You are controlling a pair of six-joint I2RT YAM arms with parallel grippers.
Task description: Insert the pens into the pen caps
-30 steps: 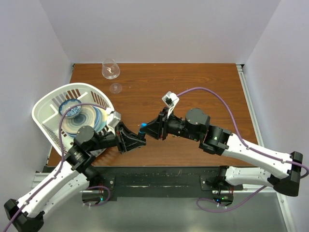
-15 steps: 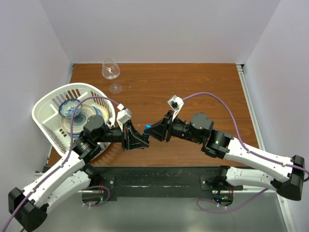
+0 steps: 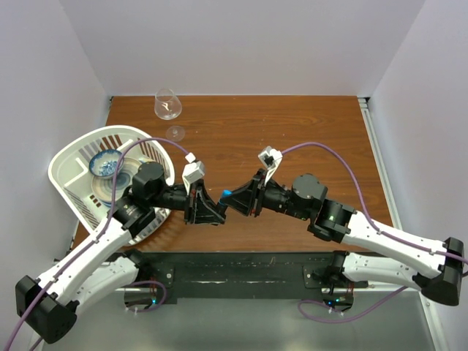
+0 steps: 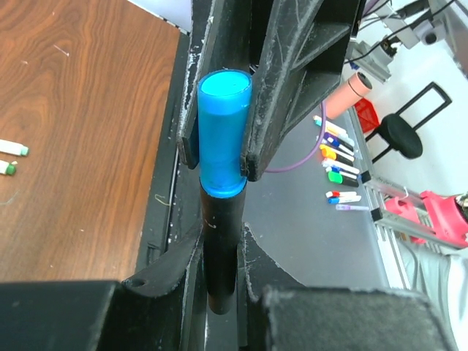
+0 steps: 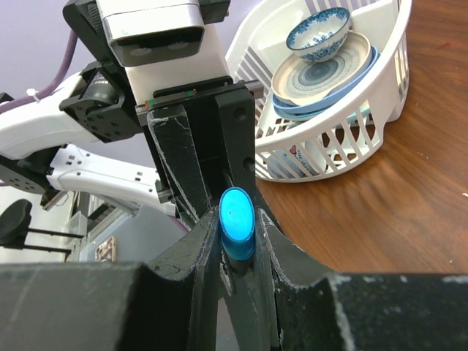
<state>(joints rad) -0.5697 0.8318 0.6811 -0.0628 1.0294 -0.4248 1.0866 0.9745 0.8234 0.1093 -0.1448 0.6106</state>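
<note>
**Q:** Left wrist view first: any brand or lettering to read?

**A:** The side of the blue pen cap (image 4: 221, 139) that faces that camera is plain, glossy blue. Past the edge of the table (image 4: 80, 110), a row of coloured markers (image 4: 335, 157) lies on a grey surface. Whatever is printed on them is too small to read.

**Q:** What is each tool doing?

**A:** My right tool (image 5: 239, 232) is pressed onto the cap, one finger on each side. The cap's pale closed end is turned toward my right wrist. My left tool (image 4: 221, 240) is closed round a dark pen (image 4: 219, 281), pinching its barrel. The barrel runs straight up to the cap's open mouth and meets it. How deep it sits inside I cannot tell.

**Q:** And where is all that?

**A:** Held clear of the table, between my two arms. In the top external view it is over the near part of the wood. The fingertips of the two tools are close to each other around the joint.

**Q:** Anything else of the task?

**A:** Two white pens with green ends (image 4: 13, 148) lie flat on the table, close together and well apart from both tools. To my left, a white dish basket (image 3: 69, 157) holds plates and a blue-patterned bowl (image 3: 107, 164).
</note>
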